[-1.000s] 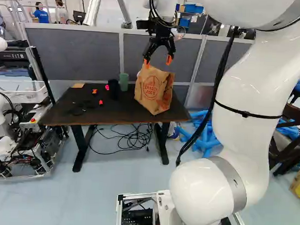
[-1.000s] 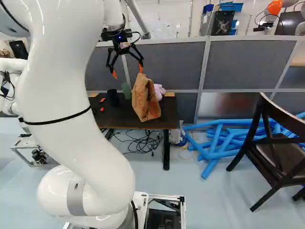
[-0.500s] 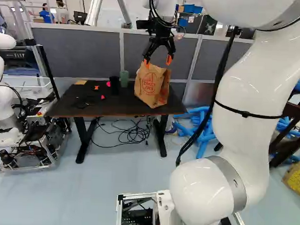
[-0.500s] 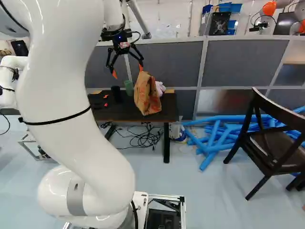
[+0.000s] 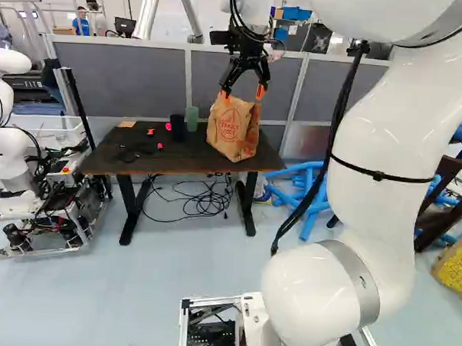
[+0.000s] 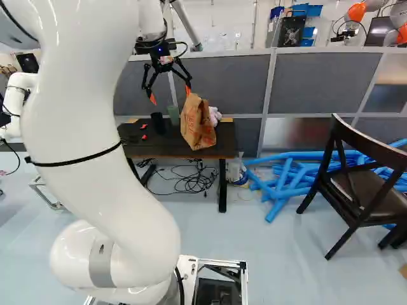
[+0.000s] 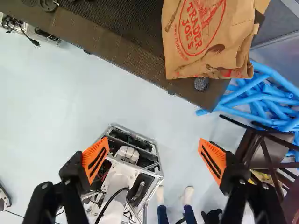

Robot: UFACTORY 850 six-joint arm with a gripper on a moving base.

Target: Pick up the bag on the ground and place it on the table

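My gripper (image 5: pixel 243 94) hangs high in the left base view, in front of the partition. Its orange pads stand wide apart with nothing between them. The brown paper bag (image 5: pixel 233 133) stands on the dark table (image 5: pixel 143 168), near its right end. In the wrist view the open gripper (image 7: pixel 154 161) is over bare floor and my own base, short of the table's edge. The bag (image 7: pixel 201 42) lies ahead of the fingers in that view, untouched by them.
A dark cup (image 5: pixel 177 130) and a green one (image 5: pixel 191 118) share the tabletop with small red pieces. Cables (image 5: pixel 199 198) lie below. Blue tubes (image 6: pixel 289 175) and a dark chair (image 6: pixel 362 181) are right of the table. Another robot (image 5: pixel 39 180) is at the left.
The base has moved: the table sits slightly farther off and the scene has shifted in both base views. The arm keeps its pose, gripper open. The bag has not shifted on the tabletop.
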